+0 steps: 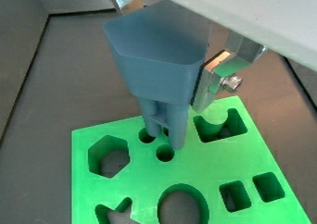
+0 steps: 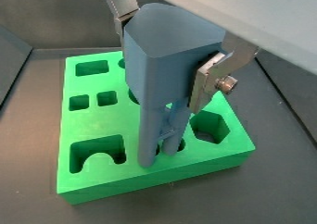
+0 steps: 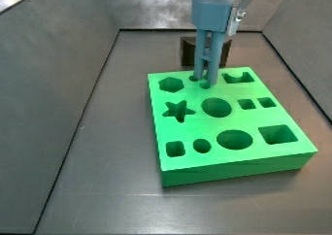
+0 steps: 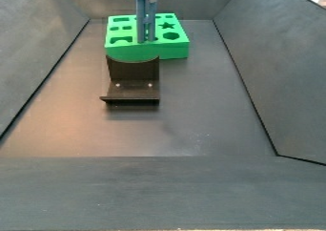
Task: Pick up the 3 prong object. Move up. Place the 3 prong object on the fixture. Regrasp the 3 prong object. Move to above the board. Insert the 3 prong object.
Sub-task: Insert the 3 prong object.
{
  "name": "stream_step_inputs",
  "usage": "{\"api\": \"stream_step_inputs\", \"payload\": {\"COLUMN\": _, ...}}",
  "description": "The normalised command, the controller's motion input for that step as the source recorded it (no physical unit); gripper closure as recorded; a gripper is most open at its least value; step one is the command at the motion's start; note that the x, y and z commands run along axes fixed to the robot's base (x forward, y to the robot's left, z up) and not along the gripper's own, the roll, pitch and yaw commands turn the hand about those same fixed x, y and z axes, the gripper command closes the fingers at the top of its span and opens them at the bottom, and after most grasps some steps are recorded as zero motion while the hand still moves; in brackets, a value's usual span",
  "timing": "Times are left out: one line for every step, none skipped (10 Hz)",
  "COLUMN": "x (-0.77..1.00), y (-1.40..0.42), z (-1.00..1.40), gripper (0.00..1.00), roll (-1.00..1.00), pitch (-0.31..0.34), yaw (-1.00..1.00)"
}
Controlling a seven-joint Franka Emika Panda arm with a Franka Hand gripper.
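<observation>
My gripper (image 3: 215, 4) is shut on the light-blue 3 prong object (image 3: 211, 45) and holds it upright, prongs down, over the green board (image 3: 240, 169). In both wrist views the silver fingers (image 1: 218, 72) (image 2: 212, 78) clamp the object's wide top (image 1: 151, 52) (image 2: 158, 61). Its prongs (image 1: 162, 126) (image 2: 158, 140) reach the board's top (image 1: 254, 158) (image 2: 124, 177) at the small round holes near the far edge. How deep they sit I cannot tell. The dark fixture (image 4: 132, 85) stands on the floor beside the board (image 4: 174, 46), with nothing on it.
The board has star (image 3: 178, 110), round (image 3: 215, 107), oval (image 3: 235, 139), square (image 3: 277, 134) and hexagon (image 1: 109, 156) cut-outs. Dark sloped tray walls (image 4: 38, 73) surround the floor. The fixture (image 3: 189, 52) also shows behind the board.
</observation>
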Motion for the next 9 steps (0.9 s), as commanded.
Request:
{"api": "stream_step_inputs", "payload": {"x": -0.01, "y": 0.00, "z": 0.12, "gripper": 1.00, "roll": -0.03, "pitch": 0.000, "yaw": -0.18}}
{"api": "stream_step_inputs", "payload": {"x": -0.15, "y": -0.03, "z": 0.17, "gripper": 1.00, "roll": -0.01, "pitch": 0.000, "yaw": -0.18}}
{"api": "stream_step_inputs", "payload": {"x": -0.14, "y": -0.06, "z": 0.10, "gripper": 1.00, "roll": 0.00, "pitch": 0.000, "yaw": -0.14}}
{"api": "stream_step_inputs", "payload": {"x": -0.13, "y": -0.05, "z": 0.05, "gripper": 1.00, "roll": 0.00, "pitch": 0.000, "yaw": -0.17}}
{"api": "stream_step_inputs", "payload": {"x": -0.13, "y": -0.07, "z": 0.00, "gripper": 1.00, "roll": 0.01, "pitch": 0.000, "yaw": -0.19}}
{"api": "stream_step_inputs", "payload": {"x": -0.07, "y": -0.10, "z": 0.00, "gripper": 1.00, "roll": 0.00, "pitch": 0.000, "yaw": -0.23}}
{"api": "stream_step_inputs", "payload": {"x": 0.00, "y": -0.11, "z": 0.00, "gripper": 1.00, "roll": 0.00, "pitch": 0.000, "yaw": -0.22}}
{"api": "stream_step_inputs", "payload": {"x": 0.00, "y": -0.11, "z": -0.01, "gripper": 1.00, "roll": 0.00, "pitch": -0.016, "yaw": -0.21}}
{"api": "stream_step_inputs", "payload": {"x": 0.00, "y": -0.02, "z": 0.00, "gripper": 1.00, "roll": 0.00, "pitch": -0.017, "yaw": -0.15}}
